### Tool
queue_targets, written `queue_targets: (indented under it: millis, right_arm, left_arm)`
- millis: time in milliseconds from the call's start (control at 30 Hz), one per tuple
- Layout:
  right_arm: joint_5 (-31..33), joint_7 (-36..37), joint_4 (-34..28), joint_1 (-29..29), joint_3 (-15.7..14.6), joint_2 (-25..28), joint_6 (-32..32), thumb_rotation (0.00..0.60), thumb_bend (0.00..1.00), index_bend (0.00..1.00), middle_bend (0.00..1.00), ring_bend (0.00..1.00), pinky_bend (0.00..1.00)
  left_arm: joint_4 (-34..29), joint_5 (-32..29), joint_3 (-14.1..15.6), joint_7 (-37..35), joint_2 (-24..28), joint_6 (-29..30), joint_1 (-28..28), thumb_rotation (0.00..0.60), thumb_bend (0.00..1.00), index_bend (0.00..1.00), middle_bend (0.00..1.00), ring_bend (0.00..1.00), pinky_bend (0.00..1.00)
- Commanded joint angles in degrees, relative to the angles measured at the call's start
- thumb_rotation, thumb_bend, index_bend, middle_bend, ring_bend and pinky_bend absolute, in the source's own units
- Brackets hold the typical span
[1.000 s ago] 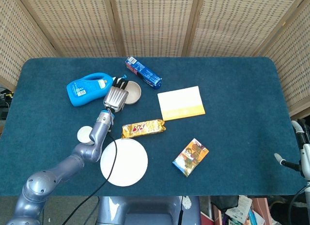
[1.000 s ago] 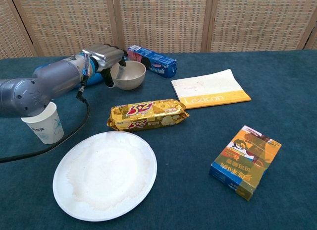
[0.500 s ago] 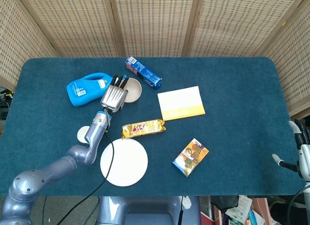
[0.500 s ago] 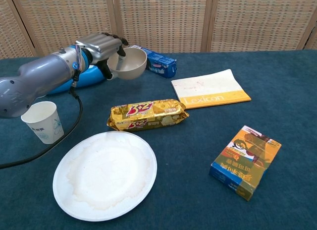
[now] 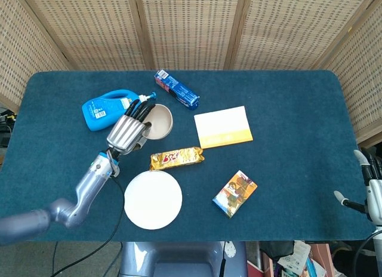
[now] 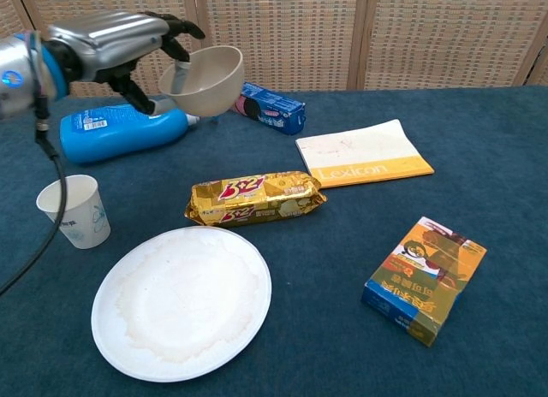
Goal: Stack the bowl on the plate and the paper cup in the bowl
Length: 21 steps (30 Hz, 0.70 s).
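- Head view: the left hand (image 5: pixel 127 134) holds the bowl (image 5: pixel 157 121) by its near rim, up off the worktop (image 5: pixel 286 169). The dark fingers (image 5: pixel 138 110) curl over the rim, closed on it, not spread wide.
- Head view: the plate (image 5: pixel 153 199) lies below the fingers, nearer the robot, past the yellow biscuit pack (image 5: pixel 176 158). The paper cup is hidden under the arm here. The blue bottle (image 5: pixel 107 111) lies just to the left of the fingers.
- Head view: the right hand (image 5: pixel 371 190) sits at the far right edge, well away, and holds nothing. Its fingers look loosely apart.
- Chest view: the left hand (image 6: pixel 116 39) has the bowl (image 6: pixel 203 79) high in the air, tipped a bit. The fingers (image 6: pixel 171 25) pinch the rim tight, with the thumb under it.
- Chest view: the plate (image 6: pixel 181 302) is far below the fingers. The paper cup (image 6: pixel 74 210) stands below them too, to the left of the plate.
- To do this step well, I think the hand should carry the bowl over the biscuit pack (image 6: pixel 255 198), level it, and lower it onto the middle of the plate before letting go.
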Motion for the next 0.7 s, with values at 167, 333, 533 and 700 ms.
queue_targets:
  millis: [167,333,533,700]
  right_arm:
    - [0.11,0.22,-0.16,-0.23,0.13,0.26,0.36,0.600,0.15,0.00,0.00,0.00,0.00]
    - [-0.38,-0.20,-0.58,-0.28,0.09,0.33,0.81,0.600,0.15,0.00,0.00,0.00,0.00]
    - [-0.78,-1.03,-1.10,-0.24,-0.12,0.30,0.88,0.600,0.15,0.00,0.00,0.00,0.00]
    - [-0.68,-1.48,-1.21,-0.27,-0.13,0.14,0.92,0.600,0.15,0.00,0.00,0.00,0.00]
  left_arm:
    - [-15.24,8.89,7.60,-1.06,12.95,5.58,7.96,0.600,0.38,0.63,0.08,0.00,0.02]
    - [-19.35,12.56,10.82,-3.09,16.46,5.31,9.97,0.600,0.38,0.63,0.08,0.00,0.02]
    - [-20.48,16.41,13.14,-3.93,16.73,4.78,11.18,0.600,0.38,0.63,0.08,0.00,0.02]
    - [-20.23,18.46,14.22,-4.13,15.44,3.45,11.52,0.600,0.38,0.63,0.08,0.00,0.02]
